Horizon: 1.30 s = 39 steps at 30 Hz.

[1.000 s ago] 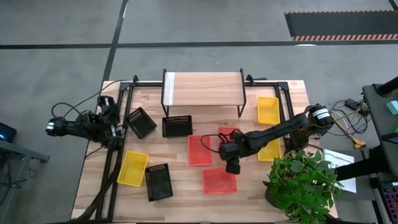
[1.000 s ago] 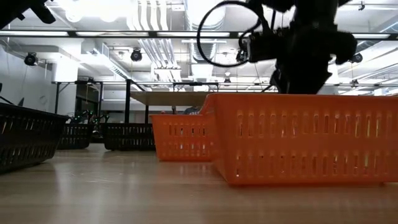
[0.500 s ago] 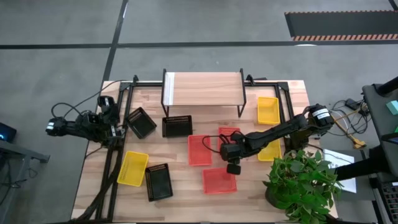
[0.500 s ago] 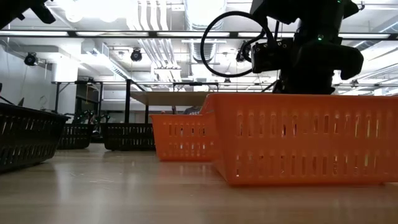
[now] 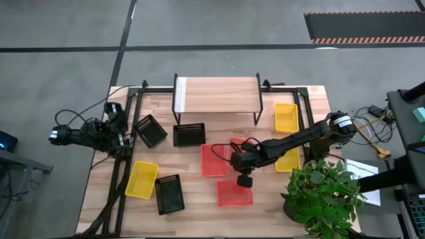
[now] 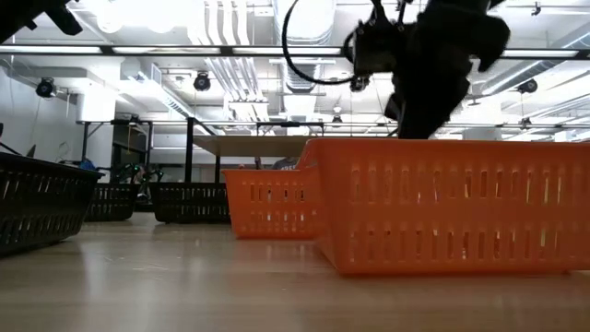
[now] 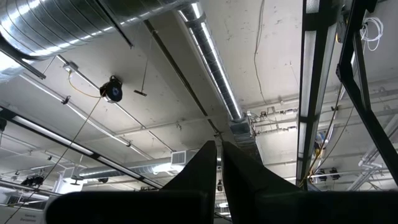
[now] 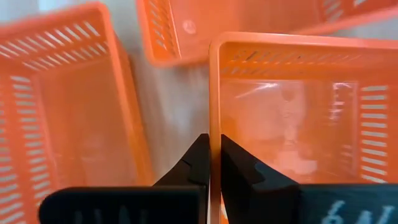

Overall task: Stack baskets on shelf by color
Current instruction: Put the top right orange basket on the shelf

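Two arms: we see one working.
Right gripper (image 8: 213, 163): pinches red basket (image 8: 298, 118) rim (near edge).
Left gripper (image 7: 219, 163): pressed together.

Your right arm is reaching in from the table's right side toward its middle, with the right gripper (image 5: 244, 180) pointing down and its fingers (image 8: 200, 163) pinching together on the thin rim of a red-orange basket (image 8: 298, 118). Your left arm is lying folded at the table's left edge, well apart from the right one. The left gripper (image 7: 219, 163) is pointing up at the ceiling with its fingers pressing together on nothing.
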Tool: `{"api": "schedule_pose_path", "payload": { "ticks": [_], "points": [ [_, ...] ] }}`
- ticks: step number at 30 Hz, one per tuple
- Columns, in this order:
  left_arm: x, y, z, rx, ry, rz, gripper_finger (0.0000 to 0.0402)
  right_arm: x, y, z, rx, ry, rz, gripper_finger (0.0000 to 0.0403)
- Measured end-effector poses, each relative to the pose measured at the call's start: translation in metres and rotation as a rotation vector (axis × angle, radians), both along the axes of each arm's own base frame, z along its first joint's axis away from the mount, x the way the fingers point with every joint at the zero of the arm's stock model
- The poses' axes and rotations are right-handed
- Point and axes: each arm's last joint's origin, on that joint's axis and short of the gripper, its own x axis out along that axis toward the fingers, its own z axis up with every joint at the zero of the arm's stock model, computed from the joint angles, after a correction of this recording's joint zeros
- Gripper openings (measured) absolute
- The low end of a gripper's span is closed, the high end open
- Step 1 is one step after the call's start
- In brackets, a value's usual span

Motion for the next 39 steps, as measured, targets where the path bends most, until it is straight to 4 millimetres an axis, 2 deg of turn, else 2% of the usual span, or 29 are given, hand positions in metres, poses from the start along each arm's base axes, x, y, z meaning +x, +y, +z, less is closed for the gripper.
{"api": "schedule_pose_path", "payload": {
  "ticks": [11, 20, 30, 35, 39],
  "points": [
    [0.0, 0.0, 0.0, 0.0, 0.0, 0.0, 0.0008, 0.008, 0.004, 0.04, -0.003, 0.004, 0.007, 0.0013],
    [0.0, 0.0, 0.0, 0.0, 0.001, 0.0, 0.0008, 0.017, 0.011, 0.078, -0.002, -0.086, 0.065, 0.001],
    [0.0, 0.0, 0.0, 0.0, 0.001, -0.001, 0.0008, 0.021, 0.02, 0.13, 0.031, -0.201, 0.132, 0.0009],
    [0.0, 0.0, 0.0, -0.002, 0.001, -0.003, 0.0008, 0.022, 0.02, 0.157, -0.021, -0.302, 0.214, 0.0009],
    [0.0, 0.0, 0.0, -0.002, 0.002, -0.003, 0.0008, 0.025, 0.018, 0.177, -0.17, -0.404, 0.267, 0.0009]
  ]
}}
